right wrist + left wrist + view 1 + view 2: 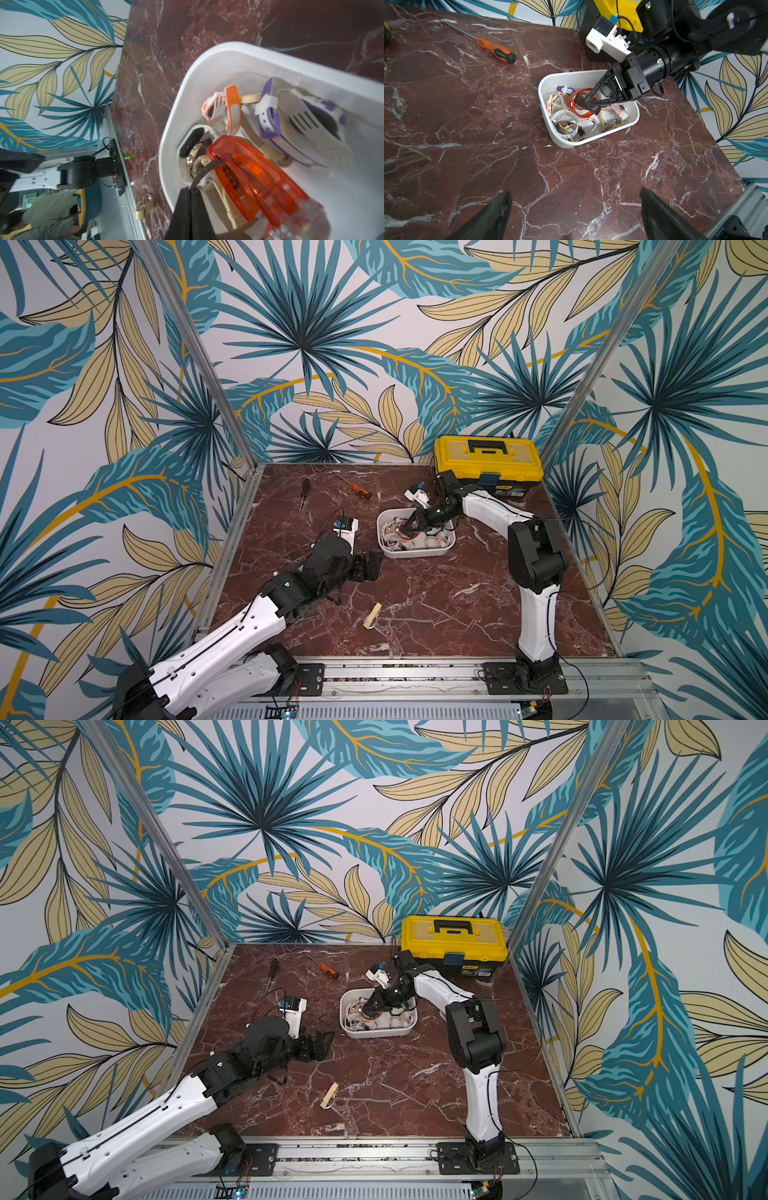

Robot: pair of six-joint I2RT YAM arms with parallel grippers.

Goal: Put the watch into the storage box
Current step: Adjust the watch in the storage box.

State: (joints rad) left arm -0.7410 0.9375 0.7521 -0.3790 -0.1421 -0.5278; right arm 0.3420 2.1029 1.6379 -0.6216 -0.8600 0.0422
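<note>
The storage box (415,552) (378,1032) is a white lidless tub at mid-table, holding several watches with orange, purple, pink and cream straps. My right gripper (405,531) (368,1011) (588,105) reaches down into it. Its fingers are pressed together, and in the right wrist view a thin dark watch strap (204,169) runs out from between the tips of the right gripper (191,188). A translucent orange watch (249,166) (572,101) lies right against them. My left gripper (372,566) (324,1042) (574,191) hovers open and empty left of the box.
A yellow-lidded black toolbox (488,460) stands at the back right, behind the right arm. An orange-handled screwdriver (359,490) and a black one (304,489) lie at the back. A small tan strap-like piece (372,616) (144,204) lies near the table's front edge.
</note>
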